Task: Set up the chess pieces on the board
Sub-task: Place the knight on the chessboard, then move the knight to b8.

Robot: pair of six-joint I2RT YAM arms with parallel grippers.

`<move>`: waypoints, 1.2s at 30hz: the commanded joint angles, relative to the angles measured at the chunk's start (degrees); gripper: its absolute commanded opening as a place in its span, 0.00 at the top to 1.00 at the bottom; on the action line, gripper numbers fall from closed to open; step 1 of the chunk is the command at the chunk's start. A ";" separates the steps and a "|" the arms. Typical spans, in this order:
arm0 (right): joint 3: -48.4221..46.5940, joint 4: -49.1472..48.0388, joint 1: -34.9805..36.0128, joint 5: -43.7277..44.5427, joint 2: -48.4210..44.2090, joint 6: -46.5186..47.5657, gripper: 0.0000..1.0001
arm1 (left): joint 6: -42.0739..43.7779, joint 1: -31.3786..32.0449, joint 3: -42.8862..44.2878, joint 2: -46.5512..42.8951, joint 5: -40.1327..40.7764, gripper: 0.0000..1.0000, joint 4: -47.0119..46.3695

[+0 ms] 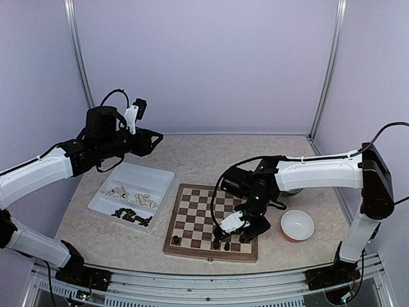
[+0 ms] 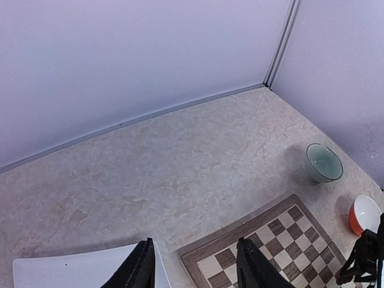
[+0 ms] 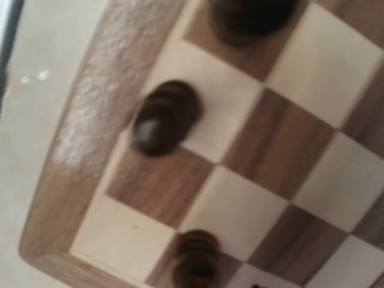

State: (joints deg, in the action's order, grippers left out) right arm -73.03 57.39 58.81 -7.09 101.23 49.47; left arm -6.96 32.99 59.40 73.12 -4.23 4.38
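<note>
Well, left of the board [image 1: 192, 214], my left hand [image 2: 195, 249] hung high, its fingers apart and empty. Between it and the board sat the white tray [image 1: 165, 174], holding most of the chess pieces [image 1: 131, 216], dark and cream. A few dark chessmen [image 3: 162, 120] stood along the board's near row. My right hand [image 1: 246, 231] hovered over that row; it was part open. I judged the pieces light, hard, slick and tippy, best pinched upright at the waist.

Beige table [image 1: 198, 160]: board [image 1: 192, 220], white tray [image 1: 137, 170], orange bowl [image 1: 298, 226], grey-green bowl [image 2: 324, 163].
</note>
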 commanded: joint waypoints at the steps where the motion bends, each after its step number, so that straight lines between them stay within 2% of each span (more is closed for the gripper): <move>1: 2.18 -1.16 -0.86 -3.59 -5.11 0.13 0.54 | 0.97 0.58 0.72 -0.17 0.06 0.53 -0.30; 8: 5.72 -5.62 -5.10 -8.09 -9.19 0.97 0.54 | 0.98 0.60 0.72 -0.09 -0.60 0.53 -0.26; 14: 10.70 -12.37 -7.71 -10.41 -10.96 2.78 0.72 | 1.13 0.67 0.71 -0.09 -0.73 0.53 -0.25; 36: 14.11 -17.58 -8.44 -14.05 -5.39 3.88 0.73 | 1.48 0.58 0.87 -0.09 -1.12 0.53 0.19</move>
State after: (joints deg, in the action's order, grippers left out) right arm -59.61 40.69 50.70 -19.29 94.24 52.93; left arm -6.11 33.26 59.40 73.12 -4.51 4.47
